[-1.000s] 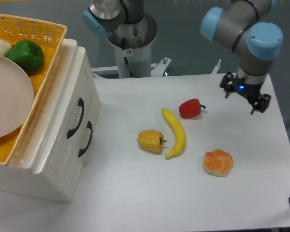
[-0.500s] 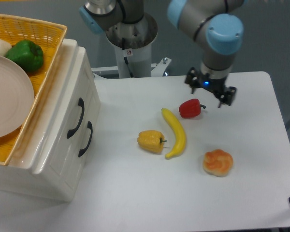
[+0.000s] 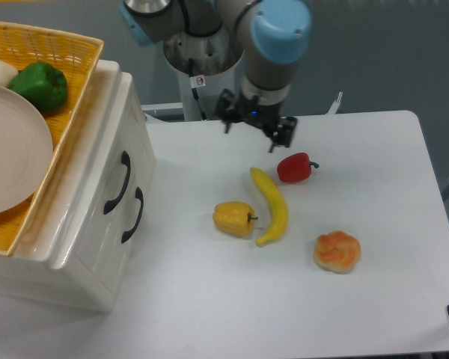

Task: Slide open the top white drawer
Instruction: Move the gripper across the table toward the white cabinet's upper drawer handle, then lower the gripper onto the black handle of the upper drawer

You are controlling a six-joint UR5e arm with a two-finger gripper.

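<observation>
The white cabinet (image 3: 82, 247) stands at the left of the table, its front facing right. The top white drawer (image 3: 105, 161) is shut flush with the cabinet, and its black curved handle (image 3: 116, 183) sits just above the lower drawer's like handle (image 3: 132, 215). My gripper (image 3: 251, 134) hangs over the back middle of the table, well to the right of the drawer and apart from it. It is open, pointing down, with nothing between its fingers.
A yellow wicker basket (image 3: 67, 52) on the cabinet holds a plate (image 3: 7, 149) and a green pepper (image 3: 39, 84). On the table lie a red pepper (image 3: 295, 167), a banana (image 3: 271, 206), a yellow pepper (image 3: 233, 218) and a bun (image 3: 337, 251). The arm's base (image 3: 202, 75) stands behind.
The gripper has swept left across the back of the table, from the right edge to just behind the banana. The drawer and the foods have not moved.
</observation>
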